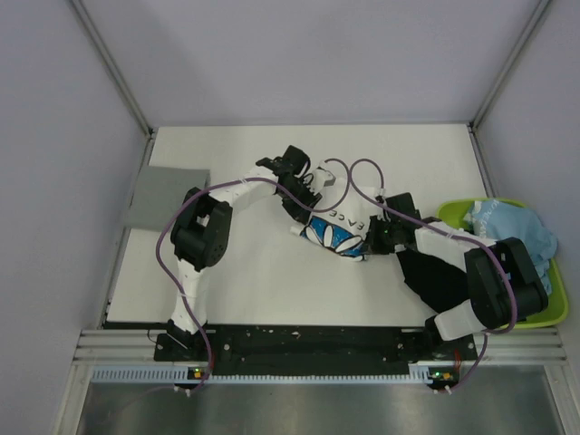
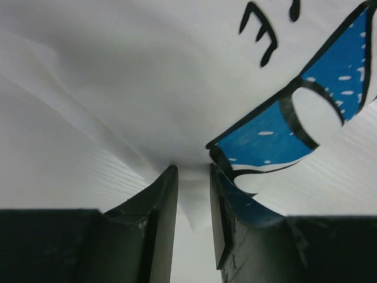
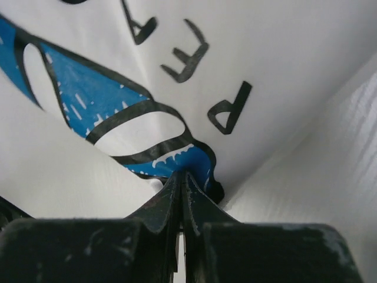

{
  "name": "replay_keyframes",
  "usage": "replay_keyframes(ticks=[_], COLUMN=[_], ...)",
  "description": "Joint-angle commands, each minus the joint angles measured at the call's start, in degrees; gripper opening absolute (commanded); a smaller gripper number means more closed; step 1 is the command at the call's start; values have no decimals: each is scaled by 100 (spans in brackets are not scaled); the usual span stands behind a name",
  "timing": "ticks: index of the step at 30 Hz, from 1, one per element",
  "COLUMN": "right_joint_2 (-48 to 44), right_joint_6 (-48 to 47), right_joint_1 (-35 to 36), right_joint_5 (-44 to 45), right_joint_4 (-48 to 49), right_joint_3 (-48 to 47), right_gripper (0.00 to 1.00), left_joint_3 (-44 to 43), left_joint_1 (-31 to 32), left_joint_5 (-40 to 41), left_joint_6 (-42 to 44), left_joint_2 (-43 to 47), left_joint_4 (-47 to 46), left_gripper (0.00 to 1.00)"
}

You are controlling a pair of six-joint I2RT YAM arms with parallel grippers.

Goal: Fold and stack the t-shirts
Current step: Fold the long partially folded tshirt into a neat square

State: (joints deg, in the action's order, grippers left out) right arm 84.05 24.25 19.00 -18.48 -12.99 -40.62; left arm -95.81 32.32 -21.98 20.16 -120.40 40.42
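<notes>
1. White shirt (image 1: 339,232), blue flower print and dark lettering: bunched near the middle of the table (image 1: 254,290), lying between the two tools. In the left wrist view the cloth (image 2: 147,76) rises in folds away from the fingers. In the right wrist view the letters and blue petals (image 3: 194,65) show close up.
2. Left tool (image 1: 304,210): at the shirt's far-left end. Fingers (image 2: 164,197) are narrow, part open over white cloth beside the blue print.
3. Right tool (image 1: 377,237): at the shirt's right end. Fingers (image 3: 168,197) are pressed together on the cloth at a dark-edged petal.
4. Grey shirt (image 1: 169,195): folded flat at the left edge, toward the far-left corner, well apart from both tools.
5. Black shirt (image 1: 433,276): crumpled toward the near-right corner, partly under the right arm, just beside the tray.
6. Tray (image 1: 555,308), lime green: at the right edge.
7. Blue shirt (image 1: 509,231): heaped in the tray, spilling over its far rim.
</notes>
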Motion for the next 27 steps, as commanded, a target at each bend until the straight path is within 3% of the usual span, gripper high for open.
replay_keyframes(ticks=[1,6,14,20,27], right_joint_2=[-187,-687,-1233,-233,743], right_joint_6=[589,485,89,-52,115], right_joint_1=[-327,-424,-854,-995,-1171], right_joint_5=[362,687,1101,838,679], right_joint_4=[-1,-571,-1399,-1276,-820], right_joint_3=[414,398,-481,-1254,-1502], right_gripper=[0,0,34,53,57], left_joint_3=[211,396,519,493,836], left_joint_1=[3,-15,-15,125,346], left_joint_5=[132,360,633,54,176], left_joint_6=[-48,102,330,260,-152], left_joint_2=[34,192,1017,1379,844], left_joint_4=[53,123,334,186,-596], left_gripper=[33,34,39,40,41])
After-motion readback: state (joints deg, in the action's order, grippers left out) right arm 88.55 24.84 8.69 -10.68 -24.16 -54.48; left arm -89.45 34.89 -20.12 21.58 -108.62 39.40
